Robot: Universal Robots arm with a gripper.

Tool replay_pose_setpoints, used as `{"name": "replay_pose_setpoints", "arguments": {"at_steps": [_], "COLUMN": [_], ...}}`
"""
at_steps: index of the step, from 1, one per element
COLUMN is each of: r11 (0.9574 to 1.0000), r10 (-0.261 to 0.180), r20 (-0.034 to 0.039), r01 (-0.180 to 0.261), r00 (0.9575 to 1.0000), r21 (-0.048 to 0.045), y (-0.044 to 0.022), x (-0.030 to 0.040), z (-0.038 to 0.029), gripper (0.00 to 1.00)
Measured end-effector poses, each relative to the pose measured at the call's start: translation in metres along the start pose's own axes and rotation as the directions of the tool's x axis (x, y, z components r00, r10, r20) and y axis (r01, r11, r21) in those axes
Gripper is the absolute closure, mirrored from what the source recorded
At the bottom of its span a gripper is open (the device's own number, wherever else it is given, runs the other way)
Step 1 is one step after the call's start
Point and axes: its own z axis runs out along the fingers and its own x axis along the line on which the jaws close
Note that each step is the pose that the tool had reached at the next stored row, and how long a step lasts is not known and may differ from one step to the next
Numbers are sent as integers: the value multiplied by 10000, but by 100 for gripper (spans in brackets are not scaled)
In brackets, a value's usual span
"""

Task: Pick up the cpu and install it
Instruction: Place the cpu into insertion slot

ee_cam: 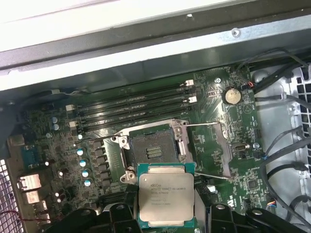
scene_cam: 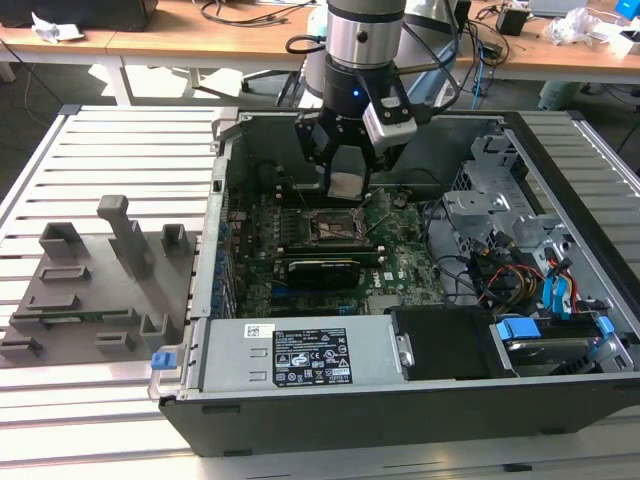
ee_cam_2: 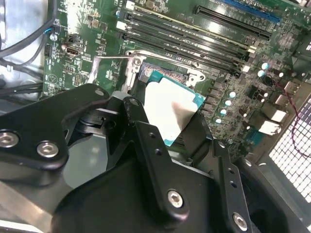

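First wrist view shows the pincer (ee_cam: 166, 218) clamped on the cpu (ee_cam: 165, 191), which hangs above and just short of the open socket (ee_cam: 153, 148); lowering it misaligned would likely bend the socket's pins.

I see a long wooden desk (scene_cam: 180, 40) across the top of the frame, with black cables (scene_cam: 235, 10) and a crumpled white scrap (scene_cam: 48, 26) on it. There's dark floor (scene_cam: 25, 95) beneath at upper left. A slatted metal table (scene_cam: 110, 135) spans the left and right edges, unevenly lit.
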Motion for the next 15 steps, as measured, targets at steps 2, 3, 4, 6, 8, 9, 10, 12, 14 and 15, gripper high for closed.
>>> {"name": "replay_pose_setpoints", "arguments": {"at_steps": [2,3,4,6,8,9,10,12,14,15], "r11": [9996,9993,9990,9977,9963,9949,9943,9927,9894,9880], "r10": [284,375,451,677,858,1004,1069,1204,1452,1543], "r20": [-14,-19,-23,-35,-44,-51,-54,-61,-73,-77], "r01": [-284,-375,-451,-677,-857,-1004,-1069,-1204,-1452,-1543], "r00": [9996,9993,9990,9977,9963,9949,9943,9927,9894,9880], "r21": [13,16,19,27,34,41,43,48,59,63], "y": [0,0,0,0,0,0,0,0,0,0], "x": [0,0,0,0,0,0,0,0,0,0], "z": [0,0,0,1,1,1,1,2,2,3], "gripper": [46,46,46,46,46,46,46,46,46,46]}}
